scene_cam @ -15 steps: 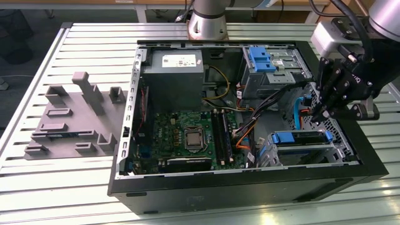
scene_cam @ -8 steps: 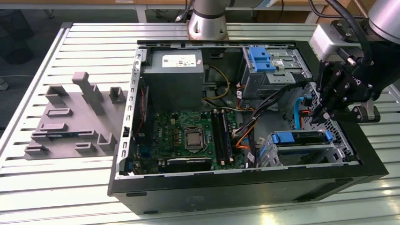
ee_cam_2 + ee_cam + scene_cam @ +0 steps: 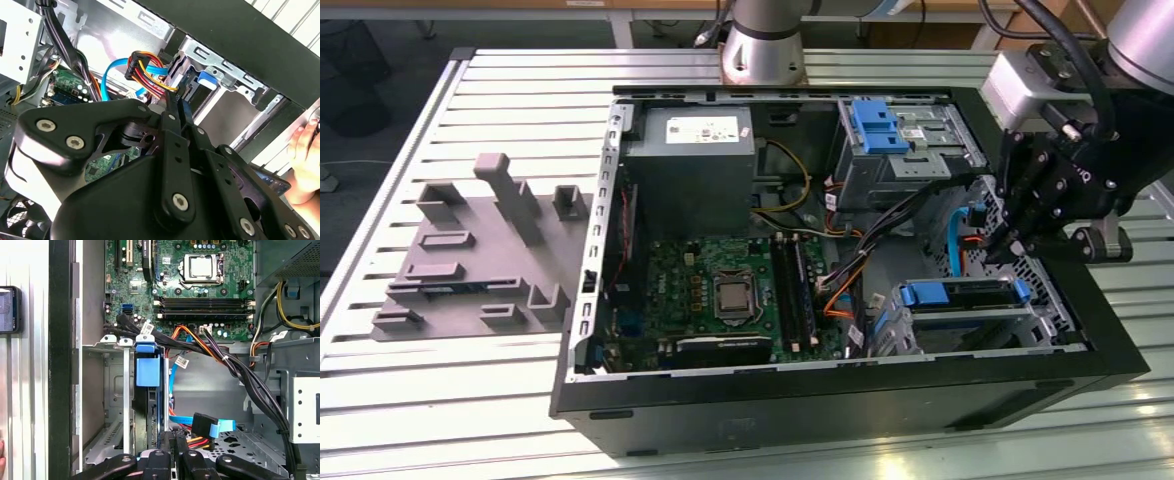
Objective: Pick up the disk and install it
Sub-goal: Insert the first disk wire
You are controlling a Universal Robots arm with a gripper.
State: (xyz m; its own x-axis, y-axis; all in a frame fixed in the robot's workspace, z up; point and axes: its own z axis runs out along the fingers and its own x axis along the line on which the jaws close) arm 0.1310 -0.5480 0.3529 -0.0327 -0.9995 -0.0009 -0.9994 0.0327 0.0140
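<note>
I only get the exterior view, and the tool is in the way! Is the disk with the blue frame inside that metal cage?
Observer: Looks like it. In the first wrist view the disk stands on edge between the rails of the metal cage.
Operator: So where's the tool?
Observer: The tool sits in line with the disk, at the end away from its blue tab.
Operator: Anything else close by?
Observer: In the second wrist view a person's hand is just outside the case's black wall.
</note>
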